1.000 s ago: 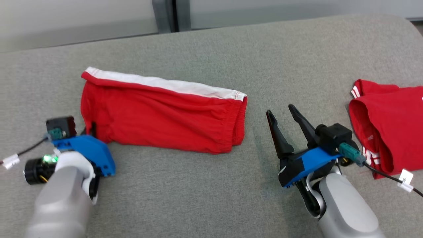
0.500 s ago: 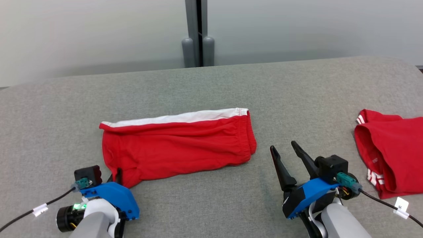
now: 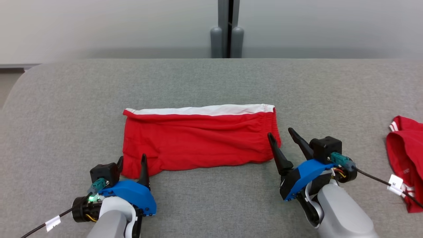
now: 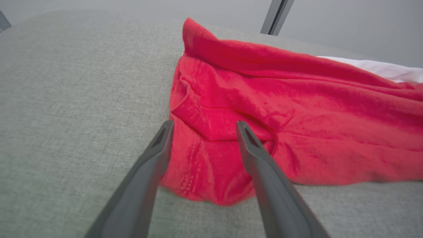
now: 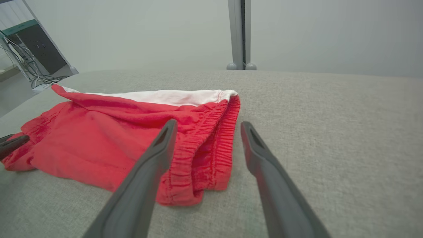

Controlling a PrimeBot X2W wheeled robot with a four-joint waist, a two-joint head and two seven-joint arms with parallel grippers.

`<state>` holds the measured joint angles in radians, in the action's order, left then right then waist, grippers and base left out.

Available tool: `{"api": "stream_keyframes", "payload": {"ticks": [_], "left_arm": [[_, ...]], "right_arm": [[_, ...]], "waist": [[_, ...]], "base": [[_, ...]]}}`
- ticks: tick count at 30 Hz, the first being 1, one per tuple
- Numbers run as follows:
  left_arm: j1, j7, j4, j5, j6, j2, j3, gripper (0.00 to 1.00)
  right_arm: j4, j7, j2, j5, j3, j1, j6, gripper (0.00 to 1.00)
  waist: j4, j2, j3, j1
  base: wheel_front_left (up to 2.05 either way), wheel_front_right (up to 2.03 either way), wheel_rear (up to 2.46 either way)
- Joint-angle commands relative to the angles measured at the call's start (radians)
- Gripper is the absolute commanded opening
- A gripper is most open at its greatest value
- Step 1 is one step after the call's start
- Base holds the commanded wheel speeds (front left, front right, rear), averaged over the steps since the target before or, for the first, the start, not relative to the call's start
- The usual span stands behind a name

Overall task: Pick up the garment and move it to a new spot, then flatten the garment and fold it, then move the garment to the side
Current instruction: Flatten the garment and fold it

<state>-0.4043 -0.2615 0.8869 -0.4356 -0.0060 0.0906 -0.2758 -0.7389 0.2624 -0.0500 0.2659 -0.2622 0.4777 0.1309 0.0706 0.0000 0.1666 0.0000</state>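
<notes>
The garment [image 3: 198, 145] is a pair of red shorts lying folded and flat on the grey cloth table [image 3: 211, 82], with a white band along its far edge. My left gripper [image 3: 132, 159] stands open at the near left corner. In the left wrist view its fingers [image 4: 205, 125] straddle that crumpled corner [image 4: 214, 122] without pinching it. My right gripper [image 3: 280, 133] is open at the garment's right end. In the right wrist view [image 5: 209, 123] the elastic waistband [image 5: 211, 145] lies between and below its fingers.
A second red garment [image 3: 404, 155] with white stripes lies at the table's right edge. A grey post [image 3: 227, 29] stands behind the far edge. A tagged cable [image 3: 395, 181] trails from my right wrist. The left fingertip [image 5: 13, 143] shows in the right wrist view.
My left gripper has opened and let go of the garment's near left corner. The head camera has turned and tilted up. My right gripper now stands close against the garment's right end.
</notes>
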Motion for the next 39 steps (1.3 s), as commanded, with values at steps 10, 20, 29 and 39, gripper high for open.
{"api": "stream_keyframes", "payload": {"ticks": [10, 20, 29, 39], "left_arm": [[-0.006, -0.004, -0.057, 0.064, -0.029, -0.025, 0.038, 1.00], [-0.007, -0.004, -0.080, 0.113, -0.048, -0.035, 0.072, 1.00], [0.018, -0.005, -0.087, 0.137, -0.062, -0.040, 0.084, 1.00], [0.052, -0.005, -0.098, 0.095, -0.062, -0.040, 0.042, 1.00]], "right_arm": [[-0.261, -0.020, -0.001, 0.119, -0.058, 0.109, 0.000, 1.00], [-0.260, -0.010, 0.000, 0.345, -0.266, 0.107, 0.001, 0.00], [-0.223, 0.002, -0.032, 0.298, -0.121, 0.100, -0.001, 0.00], [-0.115, 0.003, -0.063, 0.223, -0.077, 0.055, 0.000, 0.00]], "waist": [[0.069, 0.0000, 0.066, 0.0000], [0.057, 0.0000, 0.085, 0.0000], [0.014, 0.0000, 0.061, 0.0000], [-0.026, 0.0000, 0.018, 0.0000]], "base": [[0.00, 0.00, 0.00], [0.00, 0.00, 0.00], [0.00, 0.00, 0.00], [0.00, 0.00, 0.00]]}}
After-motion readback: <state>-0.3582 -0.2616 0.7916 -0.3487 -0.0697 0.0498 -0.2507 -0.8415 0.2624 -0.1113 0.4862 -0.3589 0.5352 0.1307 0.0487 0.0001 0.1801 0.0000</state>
